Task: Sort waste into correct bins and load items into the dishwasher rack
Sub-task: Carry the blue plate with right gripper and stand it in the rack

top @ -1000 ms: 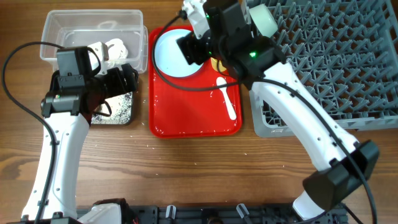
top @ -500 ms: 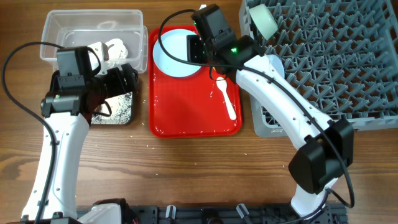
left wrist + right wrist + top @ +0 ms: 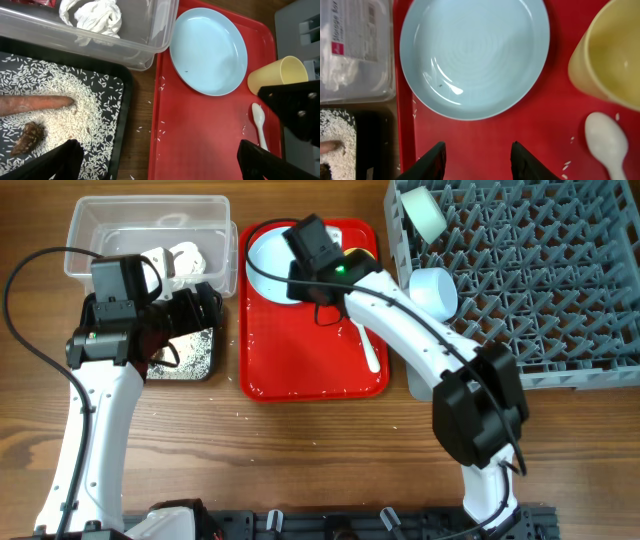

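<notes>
We see right gripper (image 3: 477,150) narrowly parted, empty, light-blue plate (image 3: 475,55) just ahead of it; left gripper (image 3: 157,155) wide, empty.

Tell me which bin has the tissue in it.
The clear tub: the tissue lies inside it. The black bin holds rice, the carrot and a brown scrap instead.
</notes>
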You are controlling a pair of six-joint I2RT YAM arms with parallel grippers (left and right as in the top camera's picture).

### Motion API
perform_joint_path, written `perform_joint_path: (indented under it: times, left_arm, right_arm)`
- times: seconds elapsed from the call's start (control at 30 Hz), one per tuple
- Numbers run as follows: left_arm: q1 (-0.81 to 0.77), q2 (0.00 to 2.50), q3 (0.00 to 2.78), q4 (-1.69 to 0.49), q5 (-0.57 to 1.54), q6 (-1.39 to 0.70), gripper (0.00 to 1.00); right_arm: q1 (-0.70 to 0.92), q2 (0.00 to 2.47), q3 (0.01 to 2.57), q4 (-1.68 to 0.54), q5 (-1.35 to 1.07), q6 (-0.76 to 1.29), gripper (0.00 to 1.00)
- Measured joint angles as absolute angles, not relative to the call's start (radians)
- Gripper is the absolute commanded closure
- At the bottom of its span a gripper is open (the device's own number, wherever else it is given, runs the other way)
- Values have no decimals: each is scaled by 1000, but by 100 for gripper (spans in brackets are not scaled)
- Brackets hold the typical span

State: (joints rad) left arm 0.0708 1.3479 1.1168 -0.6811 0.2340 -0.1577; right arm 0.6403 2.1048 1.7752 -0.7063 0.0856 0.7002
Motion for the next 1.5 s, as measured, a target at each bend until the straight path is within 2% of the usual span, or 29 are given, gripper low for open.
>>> perform_joint_path:
  times: [0.33,0.73,0.83,1.07,1.17,1.27,1.5]
  left_arm:
    - [71,1348,1117,-681,234,-158,0]
    - [71,1348,1117,-681,234,-158,0]
    - [71,1348,1117,-681,234,-158,0]
    - [71,1348,1117,-681,234,-158,0]
    - [71,1348,1117,-681,234,-158,0]
    - [71,1348,1117,-681,234,-157,0]
    - [71,1348,1117,-682,234,-158,0]
  right_arm:
    - [655,2237,1775,-667,78,843,56]
    - [628,2299,1775,-547,75,900,54]
    - [609,2307,1775,-546,73,902,58]
    - [601,2307,1775,-633,48,915,75]
    - [601,2307,1775,-680,37,912,78]
    - [601,2307,1782,-735,25,878,80]
    - [590,2304,1792,-822,-54,785,96]
